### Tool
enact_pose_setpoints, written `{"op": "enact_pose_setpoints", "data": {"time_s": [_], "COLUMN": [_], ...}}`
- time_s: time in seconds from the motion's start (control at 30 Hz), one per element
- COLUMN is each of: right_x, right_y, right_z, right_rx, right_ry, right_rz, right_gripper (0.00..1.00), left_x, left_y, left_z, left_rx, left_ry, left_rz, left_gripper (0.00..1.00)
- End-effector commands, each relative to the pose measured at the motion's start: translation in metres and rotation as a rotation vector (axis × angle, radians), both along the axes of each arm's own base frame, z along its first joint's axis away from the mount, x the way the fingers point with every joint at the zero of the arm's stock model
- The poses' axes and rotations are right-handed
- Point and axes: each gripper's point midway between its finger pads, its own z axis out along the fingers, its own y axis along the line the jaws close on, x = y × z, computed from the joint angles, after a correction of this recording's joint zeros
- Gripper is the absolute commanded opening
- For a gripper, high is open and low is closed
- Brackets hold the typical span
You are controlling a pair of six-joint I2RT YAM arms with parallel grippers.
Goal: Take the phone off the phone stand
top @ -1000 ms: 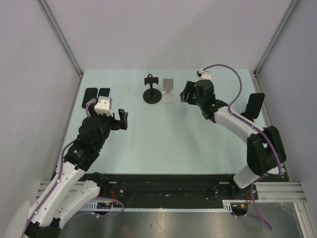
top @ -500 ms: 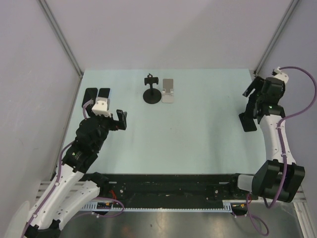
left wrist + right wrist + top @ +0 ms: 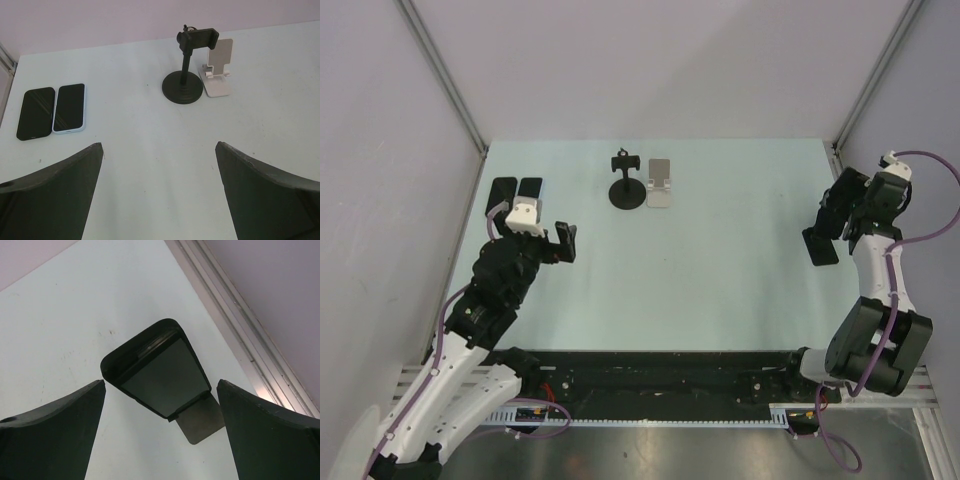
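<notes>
Looking down from above, the right hand hangs at the right edge of the counter, fingers spread, just over the propped phone; closing hurriedly here could tip it toward the edge; the left hand, likewise spread and empty, sits well apart.

From the left wrist, a black phone and a pale-cased phone lie flat side by side, while a black stand and a white stand hold nothing; mistaking these for the target is one risk.

From the right wrist, the phone leans untouched between the fingers on its phone stand; that thin foot looks light, so a skewed pinch may drag the stand along.
</notes>
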Motion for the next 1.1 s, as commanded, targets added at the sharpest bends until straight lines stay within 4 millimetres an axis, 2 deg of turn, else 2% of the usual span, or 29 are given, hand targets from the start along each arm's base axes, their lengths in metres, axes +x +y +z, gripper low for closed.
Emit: {"op": "enact_pose_setpoints", "data": {"time_s": [0.0, 0.23, 0.4, 0.77, 1.07], "right_x": [0.021, 0.032, 0.036, 0.044, 0.043], "right_y": [0.003, 0.001, -0.007, 0.007, 0.007], "right_z": [0.025, 0.020, 0.009, -0.016, -0.035], "right_rx": [-0.089, -0.103, -0.138, -0.127, -0.115], "right_ry": [-0.114, -0.133, -0.105, -0.069, -0.048], "right_rz": [0.124, 0.181, 0.177, 0.309, 0.321], "right_gripper": [1.00, 1.00, 1.00, 0.99, 0.98], "left_x": [0.000, 0.001, 0.001, 0.003, 0.004], "left_y": [-0.003, -0.008, -0.011, -0.016, -0.016], "left_z": [0.007, 0.004, 0.003, -0.002, -0.006], "left_rx": [0.018, 0.028, 0.035, 0.047, 0.054], "left_ry": [-0.036, -0.028, -0.025, -0.010, -0.003], "left_rz": [-0.019, -0.036, -0.051, -0.073, -0.074], "left_gripper": [1.00, 1.00, 1.00, 1.00, 1.00]}}
